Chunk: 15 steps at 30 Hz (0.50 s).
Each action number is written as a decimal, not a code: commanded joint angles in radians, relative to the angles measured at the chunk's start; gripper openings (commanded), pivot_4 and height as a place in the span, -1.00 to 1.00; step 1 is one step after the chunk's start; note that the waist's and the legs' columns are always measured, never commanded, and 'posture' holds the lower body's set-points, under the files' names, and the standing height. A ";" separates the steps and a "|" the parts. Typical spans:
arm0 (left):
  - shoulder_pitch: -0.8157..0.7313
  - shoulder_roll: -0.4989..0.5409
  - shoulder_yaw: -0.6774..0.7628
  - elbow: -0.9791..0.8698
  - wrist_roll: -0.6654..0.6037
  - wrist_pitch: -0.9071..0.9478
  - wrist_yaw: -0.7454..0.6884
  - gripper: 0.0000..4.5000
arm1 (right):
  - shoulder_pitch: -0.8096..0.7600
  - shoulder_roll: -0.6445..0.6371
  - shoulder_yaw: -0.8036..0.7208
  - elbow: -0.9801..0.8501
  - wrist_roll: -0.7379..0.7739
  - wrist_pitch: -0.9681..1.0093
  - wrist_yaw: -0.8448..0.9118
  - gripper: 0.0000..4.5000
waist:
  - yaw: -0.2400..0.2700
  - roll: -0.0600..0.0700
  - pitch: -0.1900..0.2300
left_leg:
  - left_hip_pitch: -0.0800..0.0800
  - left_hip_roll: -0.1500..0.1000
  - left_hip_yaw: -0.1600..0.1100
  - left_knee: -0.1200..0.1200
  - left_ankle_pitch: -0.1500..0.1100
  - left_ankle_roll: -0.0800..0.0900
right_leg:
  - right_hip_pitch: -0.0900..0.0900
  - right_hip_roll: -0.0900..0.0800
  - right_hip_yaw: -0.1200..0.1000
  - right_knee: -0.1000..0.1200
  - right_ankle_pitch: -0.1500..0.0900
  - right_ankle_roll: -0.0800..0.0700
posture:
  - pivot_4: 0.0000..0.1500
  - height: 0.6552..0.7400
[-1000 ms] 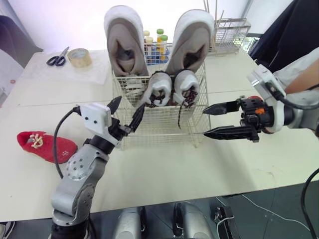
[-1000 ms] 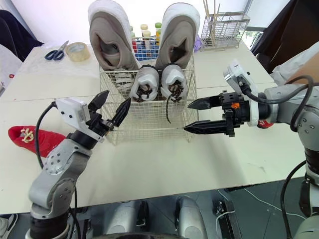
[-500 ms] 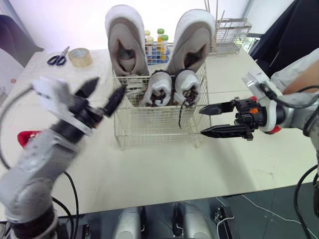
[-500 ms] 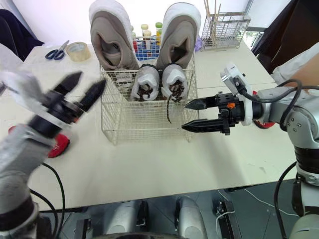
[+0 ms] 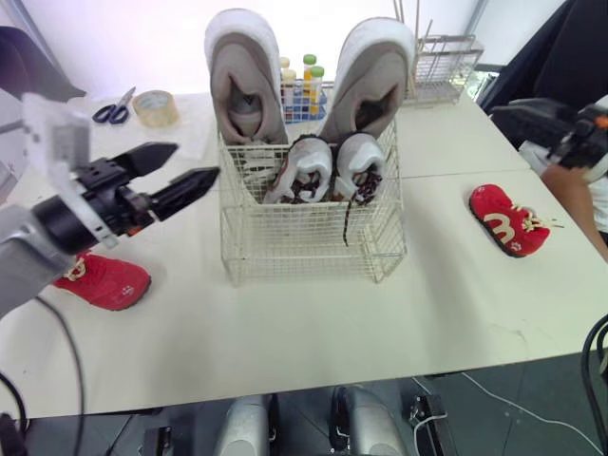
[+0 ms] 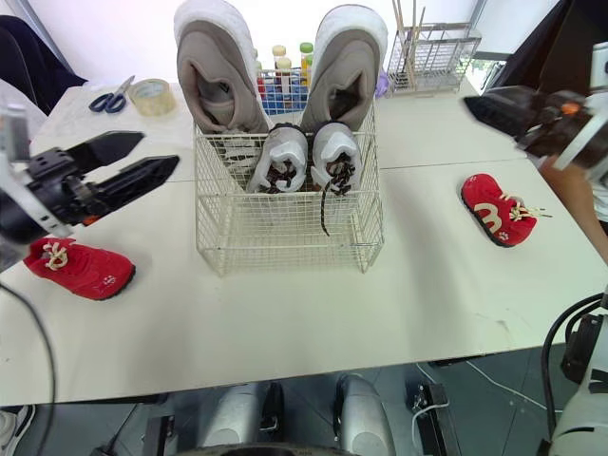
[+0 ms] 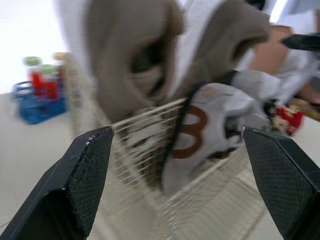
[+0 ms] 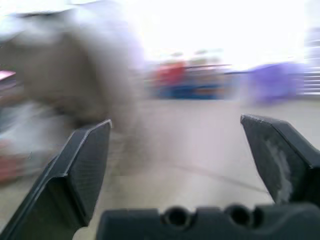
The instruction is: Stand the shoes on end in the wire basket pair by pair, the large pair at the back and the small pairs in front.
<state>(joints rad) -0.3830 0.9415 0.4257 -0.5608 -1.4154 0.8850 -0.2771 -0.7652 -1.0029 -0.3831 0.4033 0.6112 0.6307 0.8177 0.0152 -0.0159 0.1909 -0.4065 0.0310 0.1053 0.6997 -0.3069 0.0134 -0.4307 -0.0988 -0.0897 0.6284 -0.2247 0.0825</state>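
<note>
Wire basket (image 5: 304,255): mid table (image 5: 313,328); large beige pair (image 5: 245,90) upright at back, small grey pair (image 5: 313,169) in front
Left red shoe (image 5: 106,281), right red shoe (image 5: 503,218): on table, apart from basket
Left fingers (image 5: 185,181): open, empty, near basket
Right fingers (image 8: 85,165): open, empty

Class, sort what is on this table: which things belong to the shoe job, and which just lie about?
Job: basket, large pair, small pair, left red shoe, right red shoe.
Lying about: scissors, tape, bottles, rack.
</note>
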 commanded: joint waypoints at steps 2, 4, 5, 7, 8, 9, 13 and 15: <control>-0.065 -0.056 -0.112 -0.008 -0.118 0.009 -0.164 0.91 | 0.226 -0.025 -0.069 -0.107 -0.119 -0.128 -0.056 1.00 | -0.002 0.000 0.000 | 0.000 0.001 0.000 -0.001 0.001 -0.001 | -0.001 0.001 0.000 0.000 0.000 0.001 | 1.00 1.00; -0.060 -0.062 -0.188 -0.059 -0.048 0.011 -0.203 0.91 | 0.371 -0.010 -0.105 -0.164 -0.174 -0.169 -0.105 1.00 | -0.004 0.002 0.000 | 0.000 0.002 0.000 -0.002 0.001 -0.002 | -0.002 0.002 0.000 0.001 -0.001 0.001 | 1.00 1.00; -0.049 -0.063 -0.239 -0.099 0.014 0.007 -0.234 0.91 | 0.456 0.012 -0.141 -0.197 -0.195 -0.173 -0.143 1.00 | -0.003 0.004 -0.001 | 0.000 0.001 0.000 -0.003 0.001 -0.002 | -0.002 0.002 0.001 0.001 -0.001 0.001 | 1.00 1.00; -0.032 -0.074 -0.292 -0.148 0.054 -0.002 -0.274 0.91 | 0.583 0.050 -0.190 -0.258 -0.218 -0.178 -0.195 1.00 | -0.002 0.007 -0.001 | 0.000 0.001 0.002 -0.003 0.002 -0.003 | -0.002 0.002 0.001 0.001 -0.001 0.001 | 1.00 1.00; -0.032 -0.090 -0.305 -0.165 0.039 -0.009 -0.272 0.91 | 0.633 0.068 -0.211 -0.282 -0.215 -0.178 -0.195 1.00 | -0.002 0.007 -0.002 | 0.001 0.000 0.003 -0.002 0.002 -0.003 | -0.002 0.002 0.001 0.001 -0.001 0.001 | 1.00 1.00; -0.032 -0.104 -0.316 -0.177 0.028 -0.015 -0.268 0.91 | 0.669 0.082 -0.226 -0.300 -0.208 -0.180 -0.190 1.00 | -0.002 0.008 -0.002 | 0.001 0.000 0.003 -0.002 0.002 -0.004 | -0.002 0.002 0.002 0.001 -0.001 0.001 | 1.00 1.00; -0.019 -0.139 -0.339 -0.194 0.026 -0.027 -0.249 0.91 | 0.708 0.119 -0.245 -0.282 -0.185 -0.184 -0.187 1.00 | -0.008 0.009 -0.002 | 0.010 0.000 0.002 -0.002 0.002 -0.004 | 0.005 0.003 0.005 0.001 -0.001 0.001 | 1.00 1.00; -0.011 -0.150 -0.340 -0.192 0.029 -0.031 -0.239 0.91 | 0.686 0.137 -0.225 -0.235 -0.198 -0.200 -0.194 1.00 | -0.009 0.009 -0.002 | 0.016 0.001 0.002 -0.002 0.002 -0.003 | 0.011 0.004 0.006 0.001 -0.001 0.000 | 1.00 1.00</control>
<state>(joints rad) -0.3972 0.7985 0.0828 -0.7405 -1.3847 0.8789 -0.5232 -0.0487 -0.8763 -0.5975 0.1497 0.4104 0.4642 0.6328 0.0064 -0.0072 0.1893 -0.3909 0.0318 0.1070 0.6977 -0.3059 0.0113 -0.4199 -0.0947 -0.0836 0.6296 -0.2263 0.0823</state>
